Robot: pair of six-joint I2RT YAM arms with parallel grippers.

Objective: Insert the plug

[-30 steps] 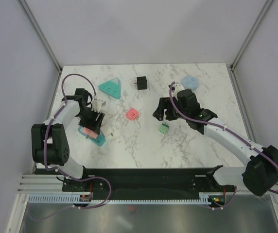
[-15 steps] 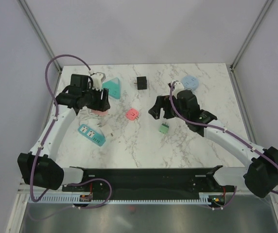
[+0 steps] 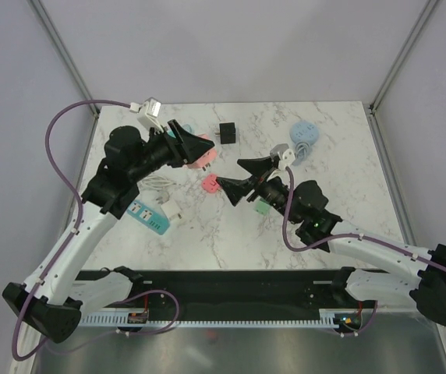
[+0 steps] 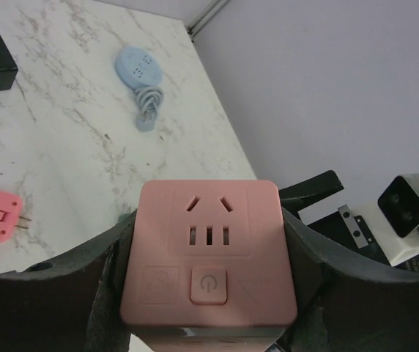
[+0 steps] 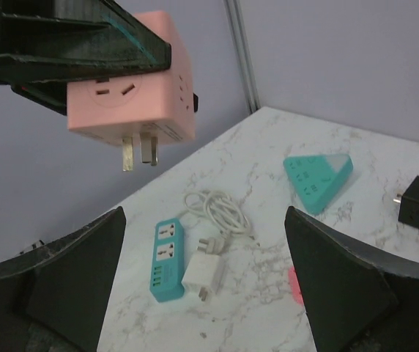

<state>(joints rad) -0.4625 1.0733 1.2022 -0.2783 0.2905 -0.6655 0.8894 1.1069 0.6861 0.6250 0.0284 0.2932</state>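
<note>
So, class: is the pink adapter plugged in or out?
Out. The left gripper holds the pink adapter aloft, prongs bare above the table.

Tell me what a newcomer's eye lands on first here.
The pink adapter stands out first. It is clamped in the left gripper and held in the air over the left half of the table, prongs pointing down. Next comes the right gripper, wide open and empty, facing it. On the marble below lies a teal strip with a white charger beside it.
</note>
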